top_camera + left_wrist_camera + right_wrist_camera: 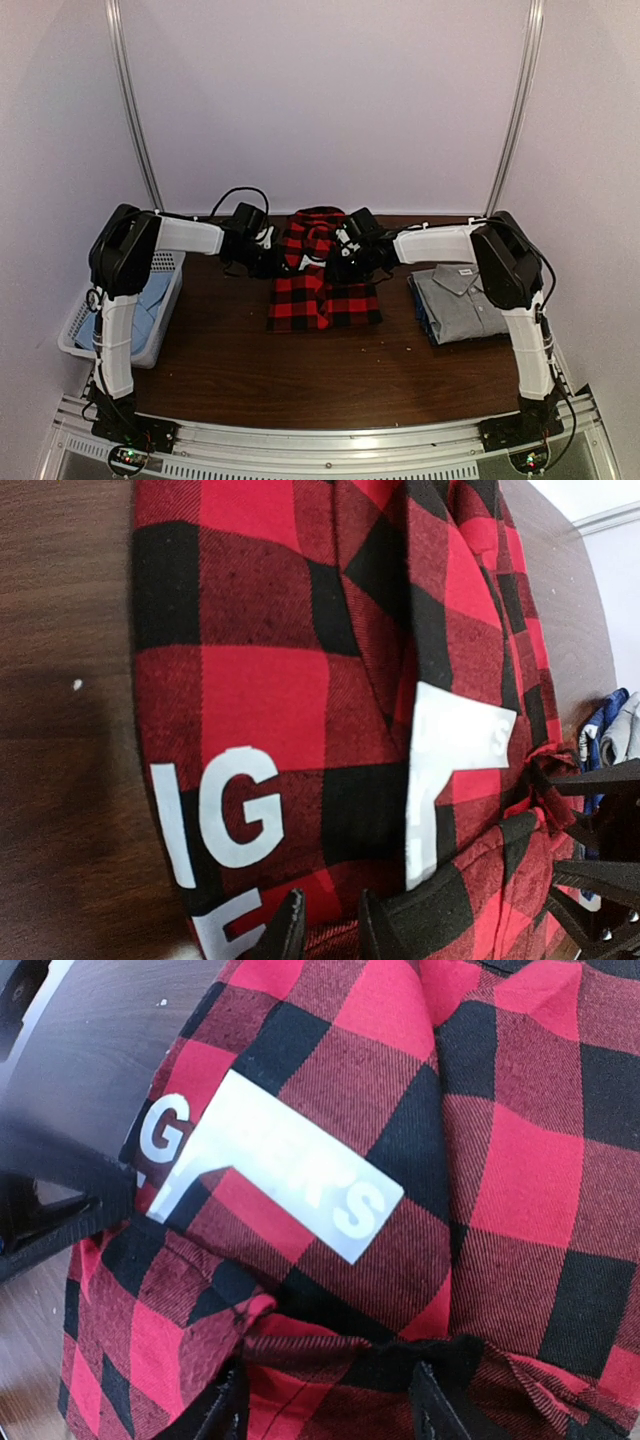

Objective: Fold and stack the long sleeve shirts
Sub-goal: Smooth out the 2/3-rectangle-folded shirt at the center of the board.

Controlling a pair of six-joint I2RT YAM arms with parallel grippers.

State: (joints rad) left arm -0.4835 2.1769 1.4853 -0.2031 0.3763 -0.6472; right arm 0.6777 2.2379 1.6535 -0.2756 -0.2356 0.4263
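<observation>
The red-and-black check flannel shirt (322, 290) lies in the middle of the table, its far part bunched and raised between the two grippers. White block letters (235, 805) show on it, and a white patch (290, 1165) with letters. My left gripper (330, 930) is shut on a fold of the flannel (260, 690) at its left side. My right gripper (330, 1410) stands open, fingers wide apart, with a fold of the flannel (500, 1160) lying between them. The grey collared shirt (462, 298) lies folded on the right of the table.
A white basket (168, 262) holding blue cloth stands at the table's left edge. Blue fabric (419, 302) shows at the left side of the grey shirt. The right gripper's black body (600, 860) sits close to the left gripper. White walls enclose the back and sides.
</observation>
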